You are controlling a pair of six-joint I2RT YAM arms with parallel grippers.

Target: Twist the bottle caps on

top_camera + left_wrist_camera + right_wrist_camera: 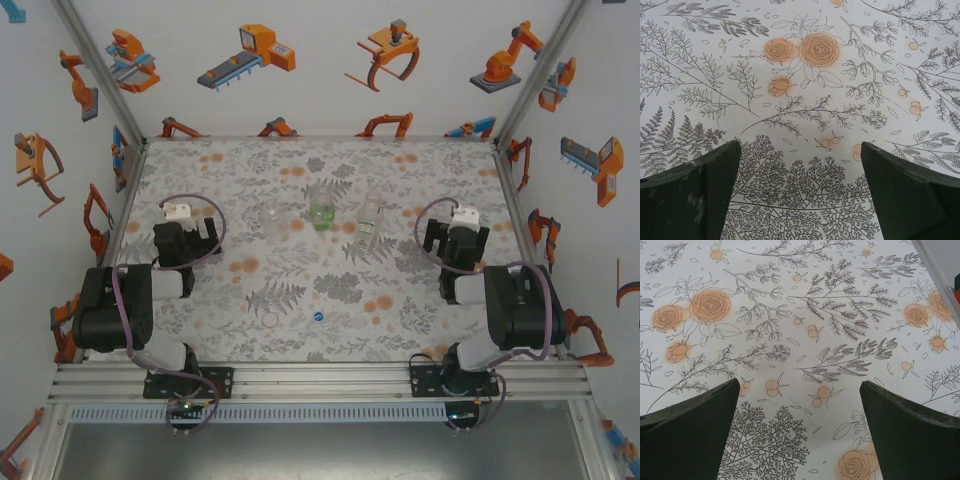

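Your left fingers (690, 195) stood spread wide over the floral tabletop (805, 100), gripping nothing. Your right fingers (910, 430) gaped wide too, also empty. Three bottles stood in a row mid-tabletop: the green bottle (321, 213) central, one clear bottle (272, 222) at its 9 o'clock, another (371, 225) at 3. The blue cap (318, 315) lay well apart at its 6 o'clock.

A robotics lab test cell, as I see it from my remote station: the left arm (120, 312) and right arm (518, 312) are bolted to an aluminium rail (320, 380) at the near edge of a table (250, 325) with a floral-print cover. White panels (320, 95) printed with orange cartoon robot arms box it in, framed by metal corner posts (95, 65). Purple cables (196, 203) loop over the arms.
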